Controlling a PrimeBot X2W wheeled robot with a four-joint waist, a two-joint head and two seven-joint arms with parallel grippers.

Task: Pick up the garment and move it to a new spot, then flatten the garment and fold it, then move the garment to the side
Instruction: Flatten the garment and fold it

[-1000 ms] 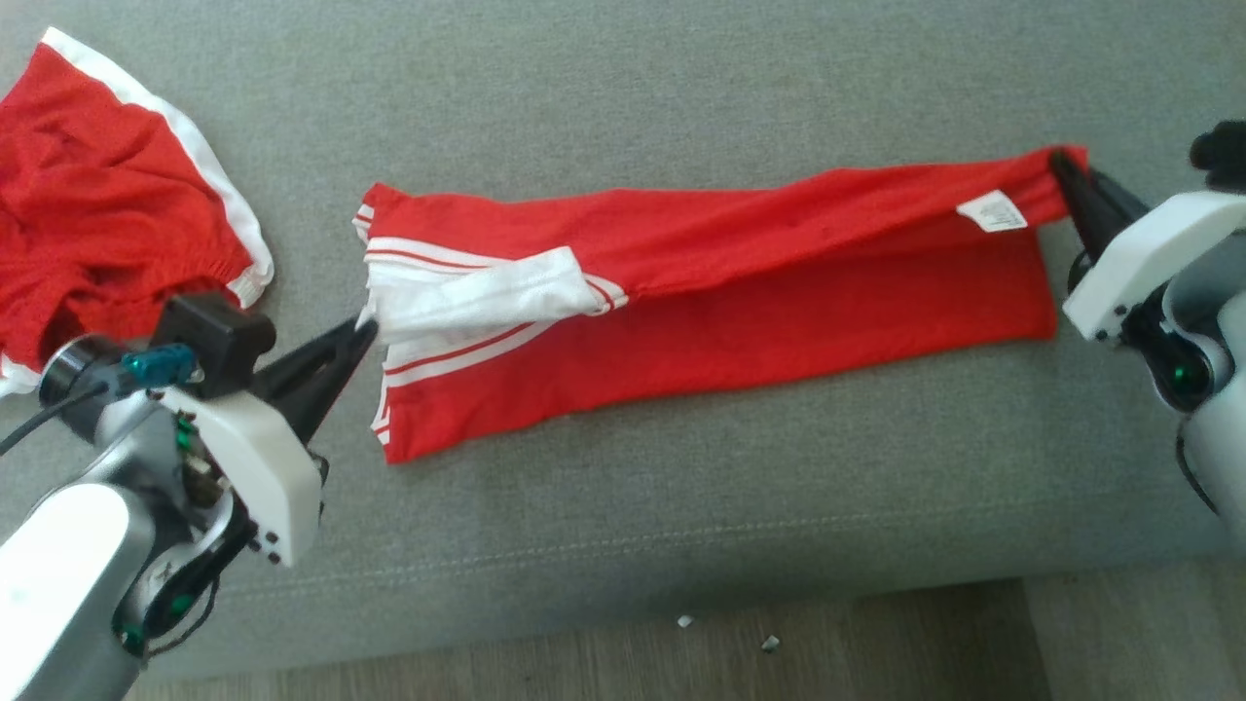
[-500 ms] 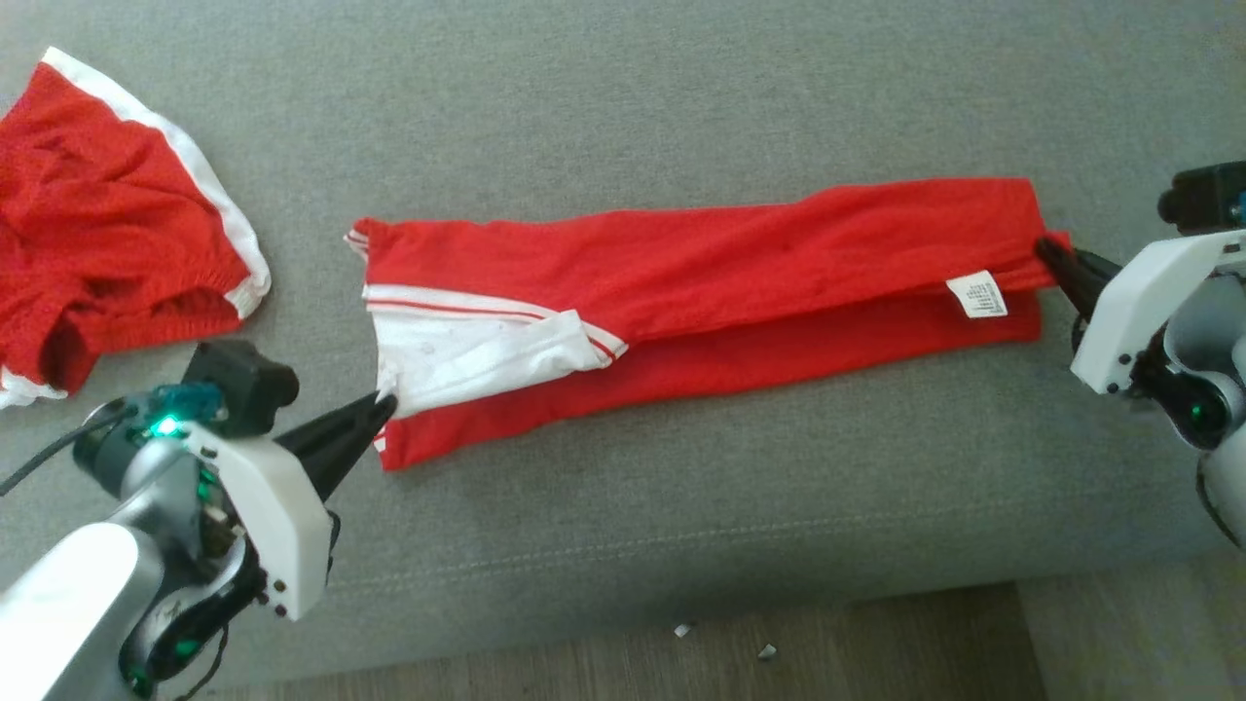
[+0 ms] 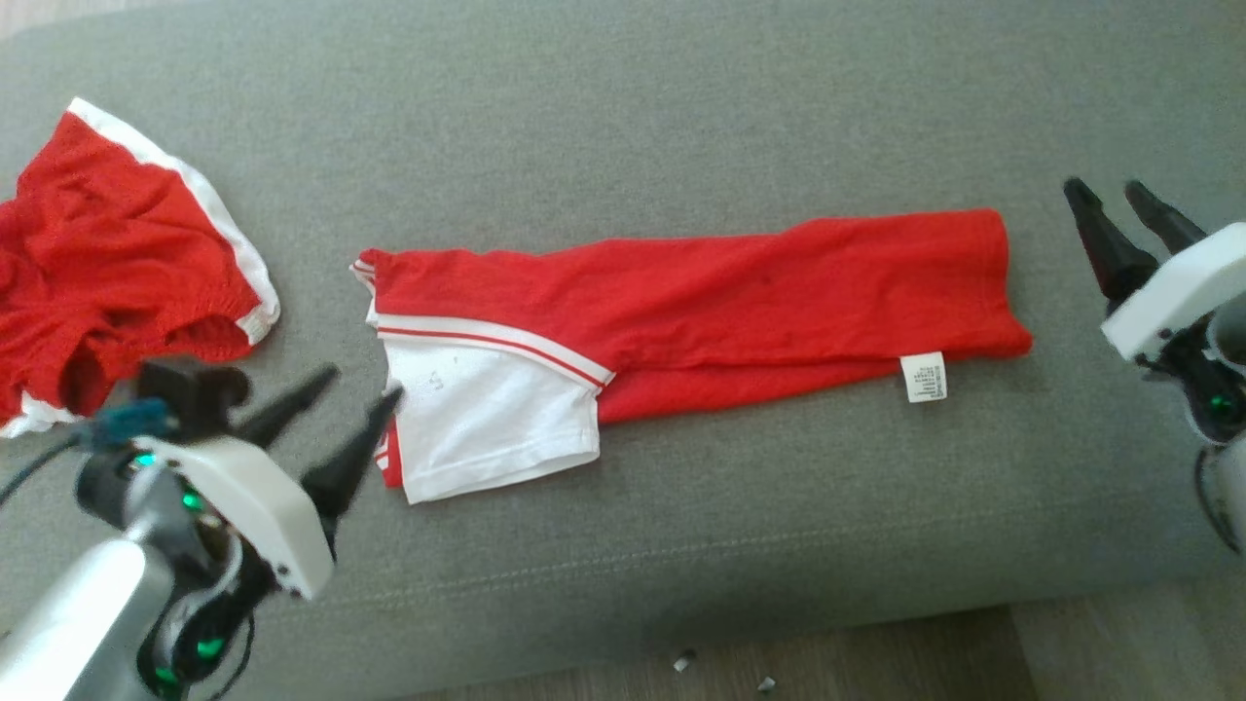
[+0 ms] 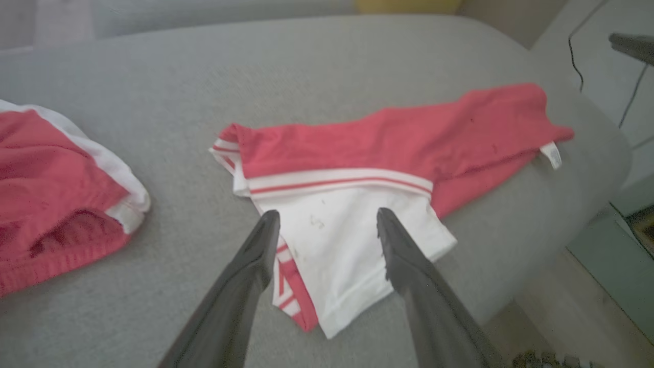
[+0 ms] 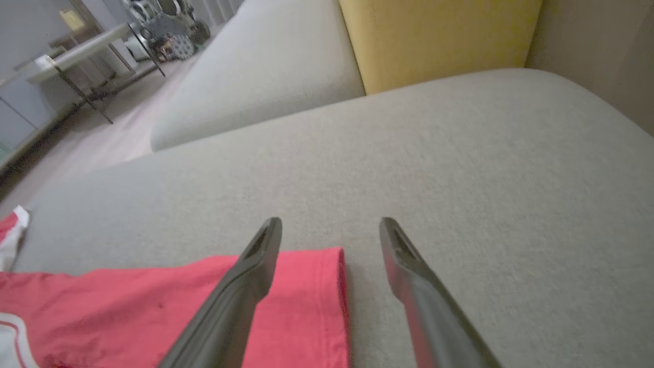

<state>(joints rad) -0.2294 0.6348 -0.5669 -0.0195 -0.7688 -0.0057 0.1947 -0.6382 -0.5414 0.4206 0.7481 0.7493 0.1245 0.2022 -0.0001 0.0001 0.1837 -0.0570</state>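
Observation:
A red garment (image 3: 701, 297) with a white sleeve (image 3: 492, 424) and a white label (image 3: 923, 377) lies folded lengthwise in a long strip across the grey couch cushion (image 3: 623, 127). Open and holding nothing, my left gripper (image 3: 360, 383) hovers just left of the sleeve end; the left wrist view has the white sleeve (image 4: 347, 245) between and beyond its fingers (image 4: 250, 266). My right gripper (image 3: 1110, 195) is open too, a little right of the garment's right end. The red hem (image 5: 306, 296) shows between the right gripper's fingers in the right wrist view.
A second red garment with white trim (image 3: 107, 263) lies crumpled at the cushion's left end, close behind my left arm. The cushion's front edge (image 3: 681, 623) drops to a wooden floor with small scraps (image 3: 684, 661). A yellow cushion (image 5: 434, 36) stands at the couch's back.
Both grippers have opened and let go of the garment. Its upper layer now lies folded toward me over the lower one, the sleeve flat. Both arms have drawn back slightly; the camera has shifted.

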